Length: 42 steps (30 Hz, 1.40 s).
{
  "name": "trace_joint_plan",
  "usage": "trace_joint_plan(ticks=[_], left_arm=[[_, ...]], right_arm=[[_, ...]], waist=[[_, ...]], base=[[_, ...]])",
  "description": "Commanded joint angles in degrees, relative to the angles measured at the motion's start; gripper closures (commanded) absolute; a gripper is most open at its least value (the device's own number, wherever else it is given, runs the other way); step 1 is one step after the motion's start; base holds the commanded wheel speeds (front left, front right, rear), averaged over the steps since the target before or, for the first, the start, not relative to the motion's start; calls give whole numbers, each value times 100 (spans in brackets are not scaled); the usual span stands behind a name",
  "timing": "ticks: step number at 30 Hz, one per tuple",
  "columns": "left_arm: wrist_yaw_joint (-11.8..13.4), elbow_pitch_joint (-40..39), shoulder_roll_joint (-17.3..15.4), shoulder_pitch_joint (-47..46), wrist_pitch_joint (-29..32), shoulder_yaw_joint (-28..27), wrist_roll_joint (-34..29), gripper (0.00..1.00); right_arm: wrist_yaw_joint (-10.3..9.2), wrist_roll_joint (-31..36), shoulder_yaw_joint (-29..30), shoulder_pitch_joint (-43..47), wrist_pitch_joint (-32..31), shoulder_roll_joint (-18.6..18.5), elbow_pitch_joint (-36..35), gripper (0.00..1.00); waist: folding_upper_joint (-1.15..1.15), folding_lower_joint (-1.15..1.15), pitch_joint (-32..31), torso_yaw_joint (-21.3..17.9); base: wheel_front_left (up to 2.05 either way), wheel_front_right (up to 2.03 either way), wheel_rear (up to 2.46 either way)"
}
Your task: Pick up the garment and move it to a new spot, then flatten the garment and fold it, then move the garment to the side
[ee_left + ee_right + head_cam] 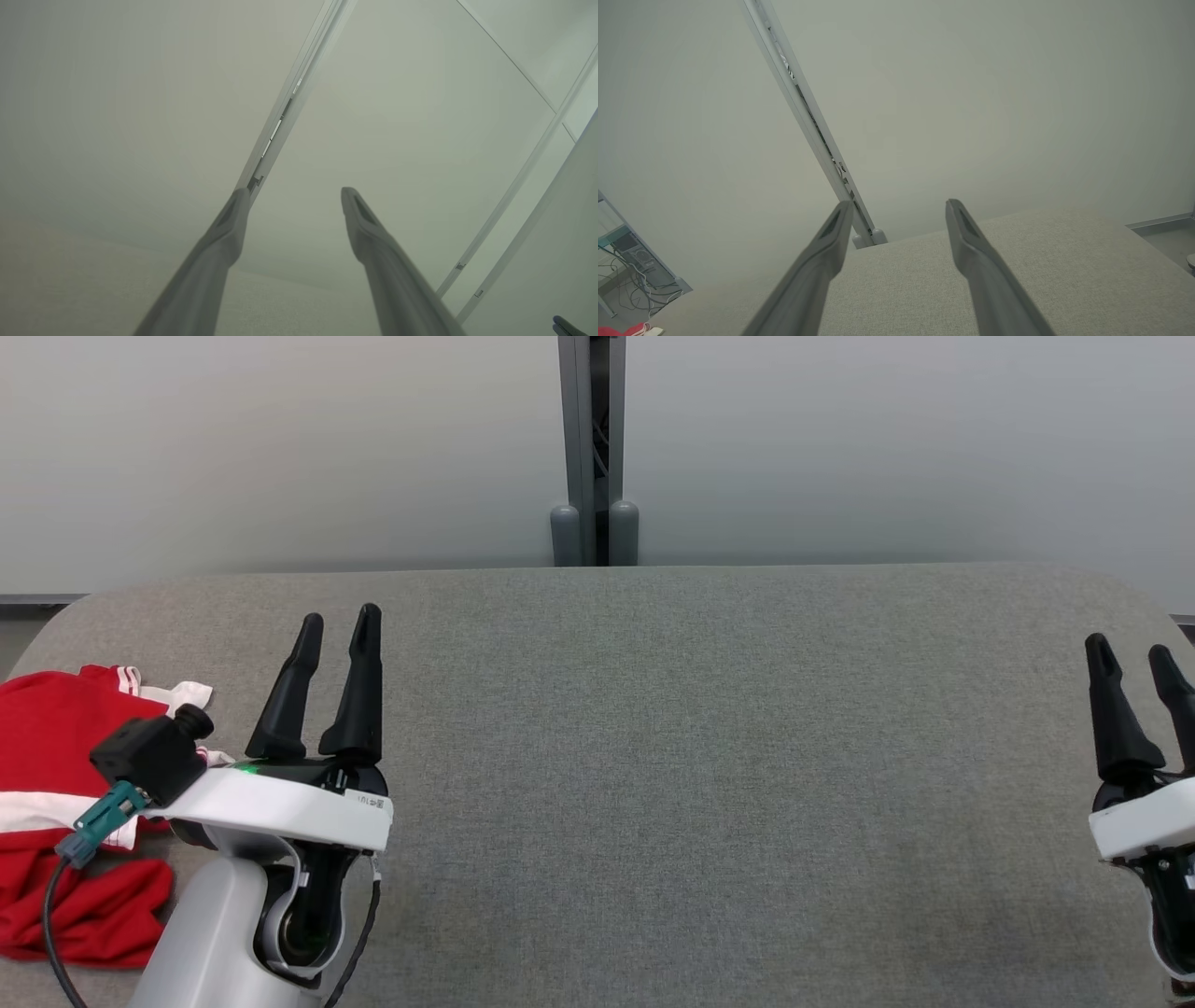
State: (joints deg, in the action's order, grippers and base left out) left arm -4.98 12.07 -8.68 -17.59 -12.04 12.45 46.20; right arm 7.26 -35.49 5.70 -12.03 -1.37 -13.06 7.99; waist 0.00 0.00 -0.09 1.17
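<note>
Now the shirt [56, 728] lies bunched at the left edge of the worktop [700, 756]. Both claws are spread wide and hold nothing: the left claw [342, 613] just beside the shirt, the right claw [1130, 646] at the right edge. Best to reach left, go low, and pinch a thick fold.

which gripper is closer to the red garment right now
Left. The left gripper is just right of the garment; the right gripper is far across the table, at its opposite side.
</note>
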Motion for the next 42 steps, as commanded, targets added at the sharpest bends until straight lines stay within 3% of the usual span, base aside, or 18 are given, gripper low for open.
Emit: trace_joint_plan(ticks=[1, 26, 42], left_arm=[[21, -84, -57, 10, 43, -53, -174, 0], [555, -65, -128, 651, 337, -308, -1798, 0], [652, -99, -158, 888, 474, -369, -2451, 0]], right_arm=[[28, 167, -56, 9, 95, -48, -50, 0], [30, 1499, -529, 461, 802, 302, 316, 0], [32, 2068, -383, 779, 966, 626, 250, 0]], waist=[[0, 0, -3, 0], [0, 0, -73, 10], [0, 0, -104, 8]], base=[[0, 0, 0], [0, 0, 0], [0, 0, 0]])
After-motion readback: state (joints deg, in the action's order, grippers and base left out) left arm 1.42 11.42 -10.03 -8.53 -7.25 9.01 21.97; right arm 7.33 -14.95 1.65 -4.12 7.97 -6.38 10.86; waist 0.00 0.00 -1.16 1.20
